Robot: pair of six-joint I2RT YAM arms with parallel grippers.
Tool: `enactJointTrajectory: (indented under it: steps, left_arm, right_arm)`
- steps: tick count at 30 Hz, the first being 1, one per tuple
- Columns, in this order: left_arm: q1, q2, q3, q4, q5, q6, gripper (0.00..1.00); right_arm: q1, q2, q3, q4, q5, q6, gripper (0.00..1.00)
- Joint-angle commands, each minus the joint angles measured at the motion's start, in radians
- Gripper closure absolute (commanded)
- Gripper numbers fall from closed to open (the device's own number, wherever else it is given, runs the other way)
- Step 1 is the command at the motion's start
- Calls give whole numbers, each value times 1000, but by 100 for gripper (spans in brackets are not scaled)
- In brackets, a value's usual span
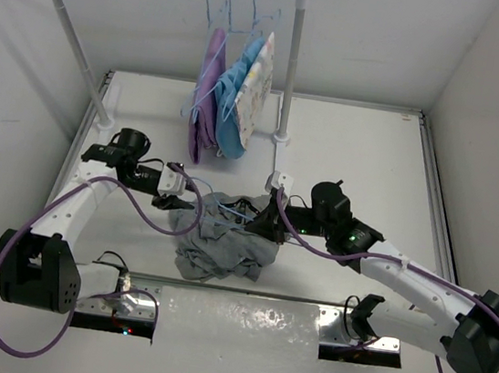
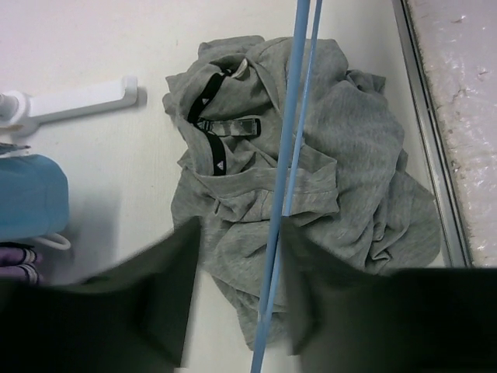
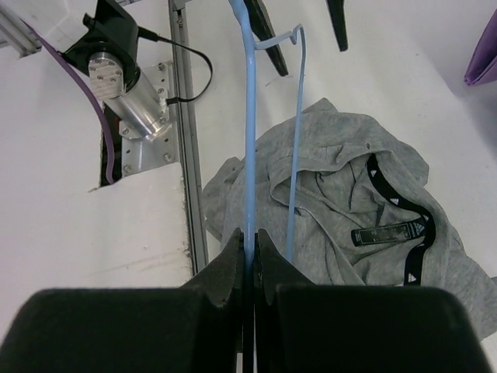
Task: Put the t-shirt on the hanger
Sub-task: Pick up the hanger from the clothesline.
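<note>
Bright, even light, soft shadows; the left gripper (image 2: 237, 260) looms blurred up close.

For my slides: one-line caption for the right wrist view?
Right gripper shut on the light-blue hanger above a crumpled grey t-shirt lying on the table.

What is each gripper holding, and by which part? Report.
Right gripper clamps the light-blue hanger by one frame bar; left gripper is open, straddling it.
</note>
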Motion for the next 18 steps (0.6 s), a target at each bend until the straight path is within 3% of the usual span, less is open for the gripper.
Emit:
enactJointTrajectory:
  steps: [1,3,6,9,13,14,16,17,18]
  left_arm:
    - [-4,-22,-8,36,17,-43,67]
    - [-2,-26,-8,42,17,-69,83]
    - [-4,-37,-9,39,26,-93,100]
    - [-4,-39,9,28,30,-145,100]
    - [-4,-22,82,-86,-2,-138,100]
    - [-4,-10,89,-119,-5,-83,100]
    - [-4,-2,95,-186,-13,-26,100]
    - [-4,3,95,-196,-13,-12,100]
    - [-4,7,92,-202,-13,11,100]
  right_arm:
    - [-3,0,42,77,-27,7,100]
    - [-3,-2,41,77,-30,7,100]
    - [-1,-5,33,74,-37,1,100]
    - [-3,0,33,42,-23,-31,100]
    - [0,44,94,-102,67,-102,65]
    - [2,69,132,-144,113,-128,52]
    - [6,90,171,-168,126,-145,43]
    - [6,101,188,-158,118,-175,24]
    - [9,122,218,-153,105,-176,22]
